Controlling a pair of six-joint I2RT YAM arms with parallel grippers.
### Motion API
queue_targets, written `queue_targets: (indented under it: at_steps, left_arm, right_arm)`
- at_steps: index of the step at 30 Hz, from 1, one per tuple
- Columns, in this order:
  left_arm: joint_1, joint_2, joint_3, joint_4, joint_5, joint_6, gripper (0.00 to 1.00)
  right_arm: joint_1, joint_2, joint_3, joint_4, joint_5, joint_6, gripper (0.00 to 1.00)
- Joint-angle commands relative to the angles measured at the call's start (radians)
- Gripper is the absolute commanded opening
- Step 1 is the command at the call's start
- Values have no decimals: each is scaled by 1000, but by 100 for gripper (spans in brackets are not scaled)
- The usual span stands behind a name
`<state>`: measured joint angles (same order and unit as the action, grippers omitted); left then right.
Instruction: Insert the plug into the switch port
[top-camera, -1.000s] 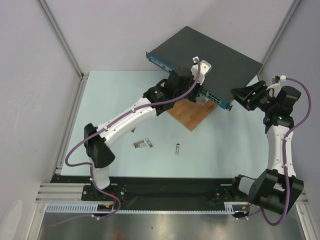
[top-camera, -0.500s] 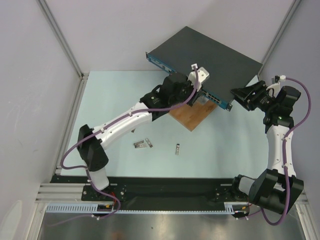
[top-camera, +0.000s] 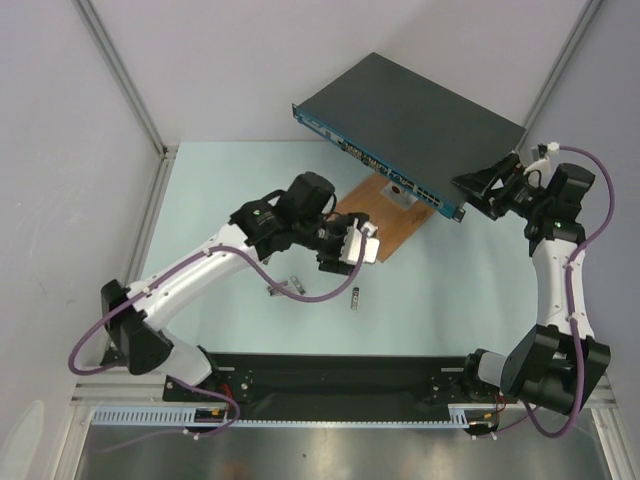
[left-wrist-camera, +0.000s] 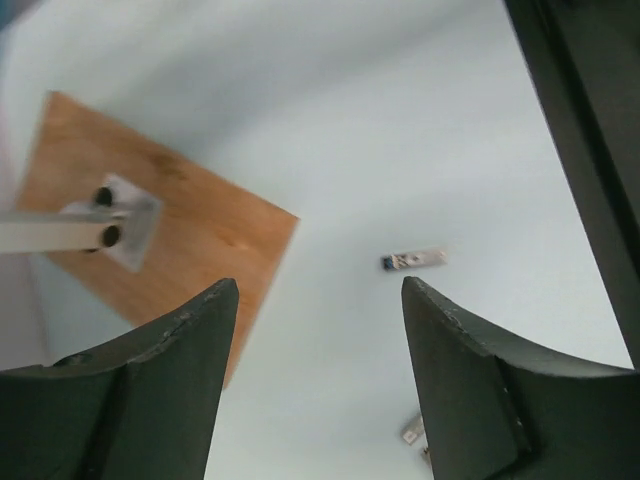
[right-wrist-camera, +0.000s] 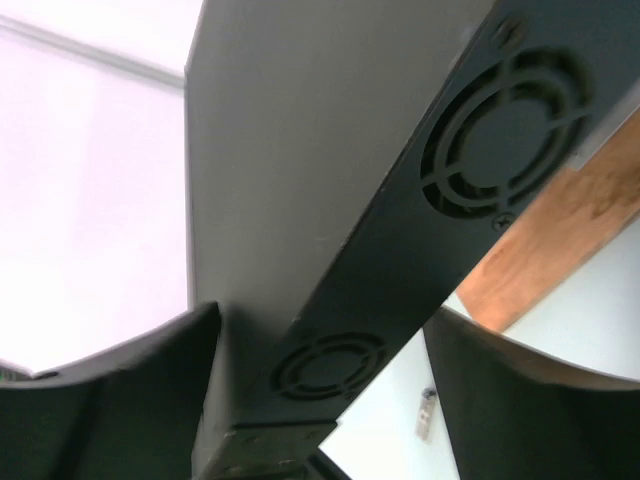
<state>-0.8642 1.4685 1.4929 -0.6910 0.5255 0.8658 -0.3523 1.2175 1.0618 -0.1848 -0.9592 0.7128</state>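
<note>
The switch lies at the back, its blue front strip facing the arms. A small grey metal plate sits below that front strip, on the wooden board. My left gripper hangs open and empty over the table, well apart from the plate and the switch. My right gripper is open. Its jaws stand either side of the right end of the switch, with table showing between one finger and the box.
A brown wooden board lies under the switch's front edge. Loose silver plugs lie on the pale table, one near the middle and others to its left. Grey walls close in the sides and back.
My left gripper opened and drew back from the switch front toward the near left. My right gripper's jaws spread wider round the switch's end.
</note>
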Motion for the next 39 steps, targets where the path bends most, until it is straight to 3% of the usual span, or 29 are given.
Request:
queue_targets:
  at_steps: [1, 4, 11, 14, 22, 28, 39]
  left_arm:
    - [4, 99, -13, -261, 149, 373, 73]
    - [2, 199, 7, -355, 151, 573, 74]
    - [-9, 413, 90, -418, 74, 913, 72]
    - [-10, 476, 107, -398, 73, 970, 70]
    - [-16, 584, 107, -331, 45, 1036, 65]
    - [-16, 625, 109, -315, 30, 1070, 54]
    - [-13, 685, 115, -419, -55, 1089, 38]
  right_arm:
    - [35, 33, 35, -14, -27, -111, 90]
    - [24, 33, 61, -59, -29, -144, 100]
    - [-4, 31, 104, -133, -44, -202, 100]
    - [-11, 25, 118, -139, -55, -210, 100]
    - [-25, 10, 162, -173, -65, -240, 100]
    - [-33, -6, 173, -202, -69, -262, 100]
    - [-79, -12, 196, -242, -108, -269, 100]
